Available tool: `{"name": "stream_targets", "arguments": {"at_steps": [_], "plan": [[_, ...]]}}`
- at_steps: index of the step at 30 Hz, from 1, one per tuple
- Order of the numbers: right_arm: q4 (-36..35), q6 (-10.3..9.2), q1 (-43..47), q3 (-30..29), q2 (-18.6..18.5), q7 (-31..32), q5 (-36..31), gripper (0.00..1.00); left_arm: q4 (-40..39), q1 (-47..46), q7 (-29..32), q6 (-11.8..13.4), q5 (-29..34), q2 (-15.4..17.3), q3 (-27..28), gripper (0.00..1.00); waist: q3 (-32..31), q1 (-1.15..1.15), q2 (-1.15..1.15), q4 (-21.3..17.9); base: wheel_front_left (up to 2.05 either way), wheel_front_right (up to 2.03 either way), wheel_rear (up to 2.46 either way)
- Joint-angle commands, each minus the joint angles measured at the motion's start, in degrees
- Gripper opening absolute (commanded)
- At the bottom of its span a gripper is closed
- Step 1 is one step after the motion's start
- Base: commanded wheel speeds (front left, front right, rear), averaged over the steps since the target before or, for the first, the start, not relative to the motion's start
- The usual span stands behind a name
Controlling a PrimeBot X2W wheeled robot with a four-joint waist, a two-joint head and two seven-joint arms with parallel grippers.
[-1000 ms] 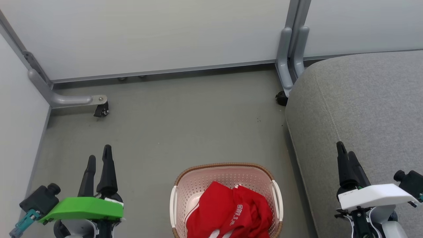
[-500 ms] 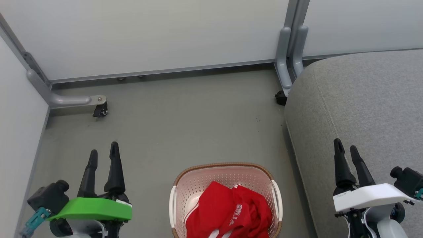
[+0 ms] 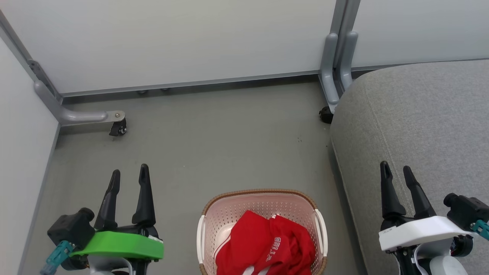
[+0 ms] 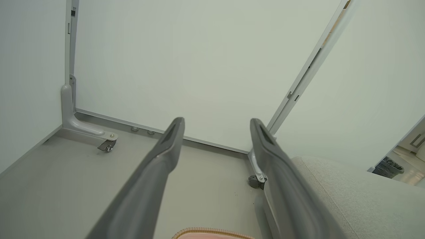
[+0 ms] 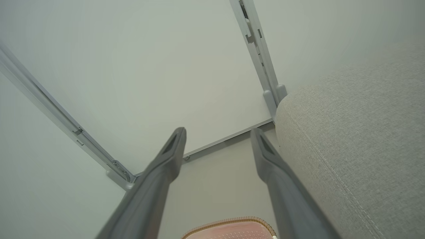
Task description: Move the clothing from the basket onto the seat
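— Where's the clothing (image 3: 263, 248)?
— Heaped in the basket (image 3: 259, 191), six o'clock, on the floor (image 3: 229, 145). The seat (image 3: 420, 114) is at three.
— And the hands?
— Both spread, empty: left hand (image 3: 129, 172) at eight, right hand (image 3: 395, 167) at four, over the seat's edge.

We see a grey floor (image 3: 214, 145). On it the basket (image 3: 263, 191) stands near the lower edge, just beside the seat (image 3: 420, 114). Farther back, a partition foot (image 3: 84, 114) rests on its black caster (image 3: 117, 130).
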Motion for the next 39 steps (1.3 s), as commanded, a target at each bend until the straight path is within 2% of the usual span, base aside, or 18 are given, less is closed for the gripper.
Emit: {"name": "stream_targets", "arguments": {"at_steps": [1, 12, 39], "plan": [[-0.86, 0.03, 0.45, 0.25, -0.32, -0.54, -1.61, 1.0, -0.81, 0.31, -0.49, -0.09, 1.48, 0.42, -0.26, 1.0, 0.02, 0.0, 0.0, 0.04, 0.0, 0.0, 0.0], [-2.12, 0.02, 1.16, 0.69, -0.37, -2.0, -7.74, 1.0, -1.36, 0.87, -2.0, -0.29, 7.02, 0.46, -0.72, 1.0, 0.13, 0.0, 0.0, 0.0, 0.0, 0.0, 0.0], [-4.52, 0.03, 2.34, 1.2, -0.45, -5.11, -19.96, 1.0, -1.09, 1.98, -5.05, -1.65, 16.04, 0.54, -2.14, 1.0, 0.45, 0.0, 0.0, 0.59, 0.0, 0.0, 0.0]]}}
